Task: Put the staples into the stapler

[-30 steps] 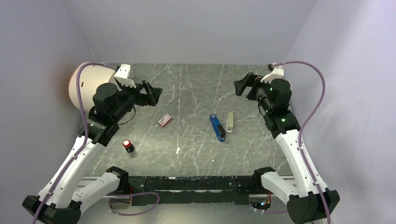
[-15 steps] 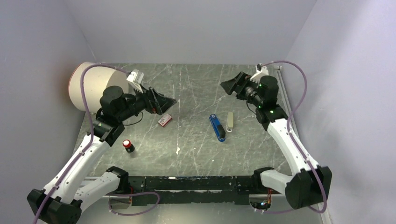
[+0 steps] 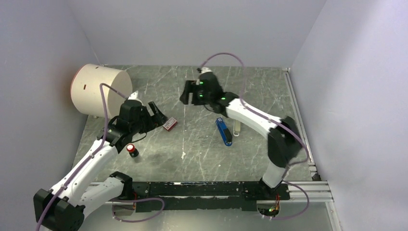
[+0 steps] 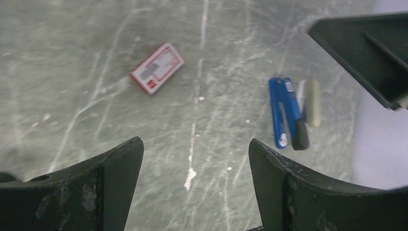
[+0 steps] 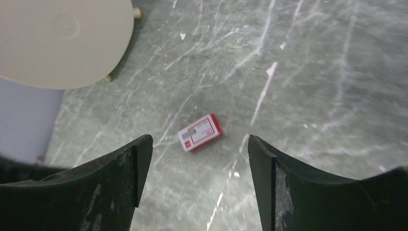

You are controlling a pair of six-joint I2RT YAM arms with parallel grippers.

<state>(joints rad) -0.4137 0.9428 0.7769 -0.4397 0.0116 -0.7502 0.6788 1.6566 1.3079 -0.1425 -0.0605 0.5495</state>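
The blue stapler (image 3: 223, 131) with a black end lies right of the table's middle; it also shows in the left wrist view (image 4: 285, 115). A red and white staple box (image 3: 169, 124) lies left of centre, seen in the left wrist view (image 4: 157, 68) and the right wrist view (image 5: 200, 132). My left gripper (image 3: 158, 112) is open and empty, just left of the box and above the table. My right gripper (image 3: 189, 92) is open and empty, reaching across to above the table's middle, beyond the box. Its fingers (image 4: 365, 53) show in the left wrist view.
A pale off-white slim bar (image 3: 236, 125) lies just right of the stapler. A small red and black cylinder (image 3: 132, 150) stands near the left arm. A large cream drum (image 3: 98, 90) lies on its side at the back left.
My right arm has swung far left from the back right to above the table's middle. My left gripper has come down and forward toward the staple box.
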